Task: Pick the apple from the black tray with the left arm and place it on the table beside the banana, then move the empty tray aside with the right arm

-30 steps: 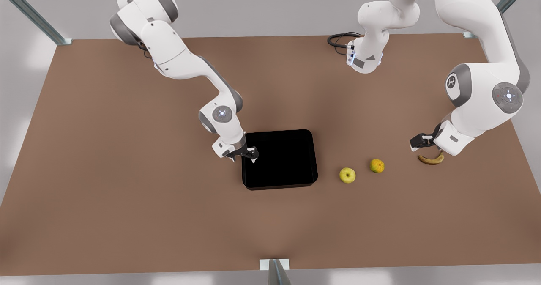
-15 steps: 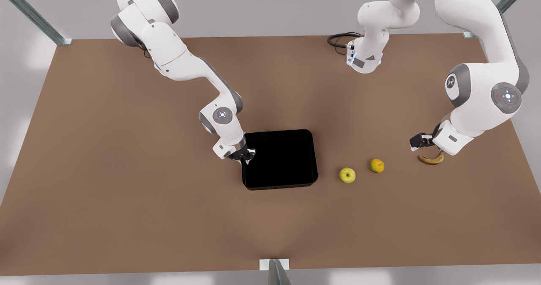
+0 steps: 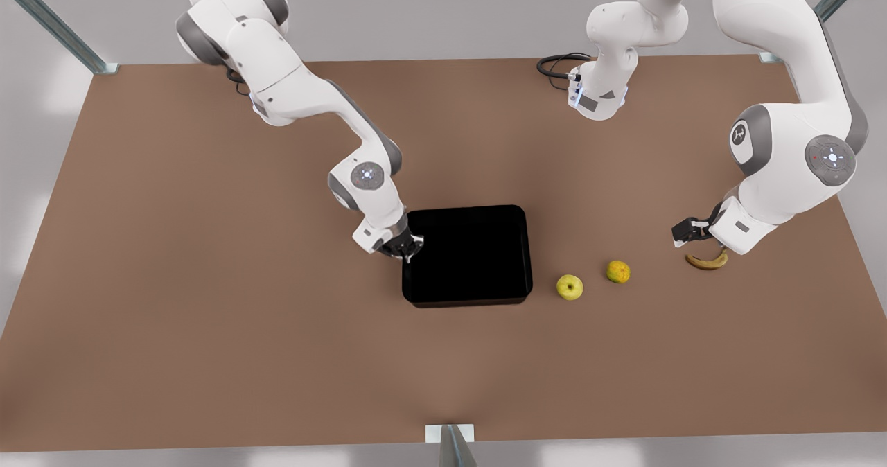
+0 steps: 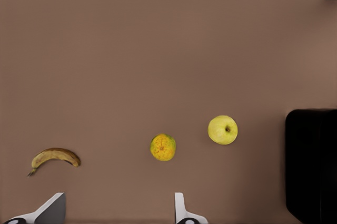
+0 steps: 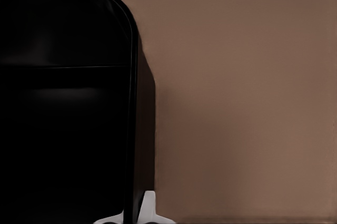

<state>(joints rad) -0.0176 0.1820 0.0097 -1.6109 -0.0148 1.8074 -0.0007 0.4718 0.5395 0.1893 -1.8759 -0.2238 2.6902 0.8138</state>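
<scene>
The yellow-green apple [image 3: 569, 287] [image 4: 222, 129] lies on the brown table [image 3: 208, 280], just off the black tray's [image 3: 471, 208] side toward the front view's right. The tray [image 4: 310, 166] holds nothing. The banana [image 3: 707, 261] [image 4: 55, 157] lies farther toward the front view's right. My left gripper [image 3: 682, 233] [image 4: 117, 211] hangs open above the table next to the banana, holding nothing. My right gripper [image 3: 409, 251] [image 5: 131, 216] is shut on the tray's rim [image 5: 131, 76], on its side toward the front view's left.
A mottled orange-yellow fruit [image 3: 618, 271] [image 4: 162, 147] sits between the apple and the banana. A black cable [image 3: 554, 65] coils at the table's back edge. Bare tabletop stretches around the tray toward the front view's left and front.
The right gripper shut on the tray's rim, then moved the tray a little toward the front view's right and back. The left arm and the fruits stayed put.
</scene>
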